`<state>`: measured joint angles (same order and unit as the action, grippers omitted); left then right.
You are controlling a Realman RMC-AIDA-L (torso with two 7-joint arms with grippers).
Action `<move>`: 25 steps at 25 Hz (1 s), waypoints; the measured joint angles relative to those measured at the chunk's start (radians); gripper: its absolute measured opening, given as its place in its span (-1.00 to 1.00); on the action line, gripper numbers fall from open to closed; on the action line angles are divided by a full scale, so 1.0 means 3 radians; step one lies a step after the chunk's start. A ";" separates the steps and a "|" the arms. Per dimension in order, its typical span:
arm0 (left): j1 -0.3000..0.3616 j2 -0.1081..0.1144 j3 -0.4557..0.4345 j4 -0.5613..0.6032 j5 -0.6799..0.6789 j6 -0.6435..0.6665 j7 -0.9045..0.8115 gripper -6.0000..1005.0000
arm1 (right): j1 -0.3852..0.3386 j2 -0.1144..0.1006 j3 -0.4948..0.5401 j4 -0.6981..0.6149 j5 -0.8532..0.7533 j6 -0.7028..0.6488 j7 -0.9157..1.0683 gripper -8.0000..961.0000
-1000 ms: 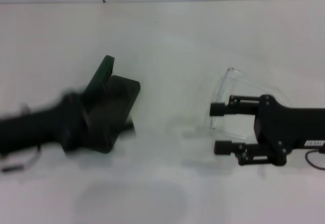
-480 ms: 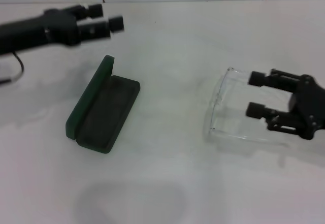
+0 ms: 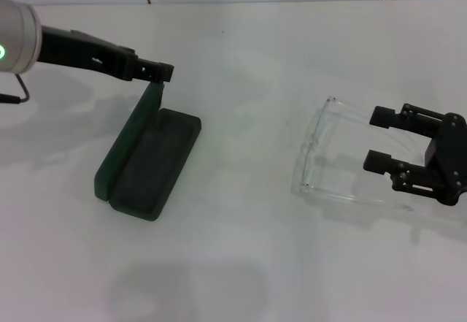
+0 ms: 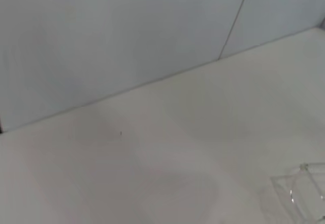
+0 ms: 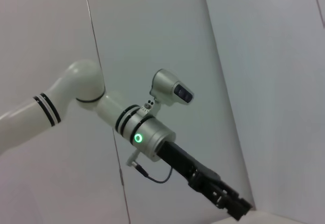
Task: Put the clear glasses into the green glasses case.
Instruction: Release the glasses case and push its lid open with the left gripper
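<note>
Clear glasses (image 3: 332,154) on table below spread right fingers (image 3: 387,116); left gripper (image 3: 162,71) fingers' state unclear, no legible writing.

i see the clear glasses (image 3: 332,154) as glossy see-through plastic, near the table's (image 3: 263,59) right edge. the green glasses case (image 3: 146,158) has a smooth dark green shell and a matt, felt-like inside. the table looks smooth white with a faint sheen.

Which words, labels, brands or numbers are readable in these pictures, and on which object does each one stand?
No text can be read.
Green glasses case: no lettering shows on it.
Clear glasses: no marking.
Left arm: only a green light ring, no writing.
Right gripper: no legible label.
</note>
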<state>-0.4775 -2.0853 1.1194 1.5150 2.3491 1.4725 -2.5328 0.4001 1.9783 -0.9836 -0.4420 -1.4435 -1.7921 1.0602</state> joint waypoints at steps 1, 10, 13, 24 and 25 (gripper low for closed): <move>0.0034 0.0000 0.0029 0.0042 0.0004 0.0001 -0.0055 0.65 | -0.0001 -0.0003 0.0000 0.0000 0.0000 0.0014 -0.0009 0.46; 0.0105 -0.0011 0.0209 -0.0040 0.0326 0.0019 -0.0285 0.57 | 0.0044 -0.0046 0.0001 -0.0001 0.0000 0.0085 -0.0058 0.45; 0.0054 -0.0010 0.0225 -0.0169 0.0405 0.0001 -0.0295 0.57 | 0.0053 -0.0048 0.0001 -0.0015 0.0000 0.0095 -0.0086 0.45; -0.0135 0.0002 0.0225 -0.0651 0.0599 -0.0127 -0.0271 0.56 | 0.0057 -0.0050 0.0001 -0.0011 0.0012 0.0097 -0.0108 0.45; -0.0165 0.0002 0.0226 -0.0719 0.0619 -0.0136 -0.0271 0.56 | 0.0057 -0.0050 0.0001 -0.0012 0.0012 0.0097 -0.0108 0.45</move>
<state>-0.5269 -2.0847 1.1872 1.2993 2.5348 1.4318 -2.6140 0.4172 1.9634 -0.9832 -0.4455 -1.4398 -1.7630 1.0278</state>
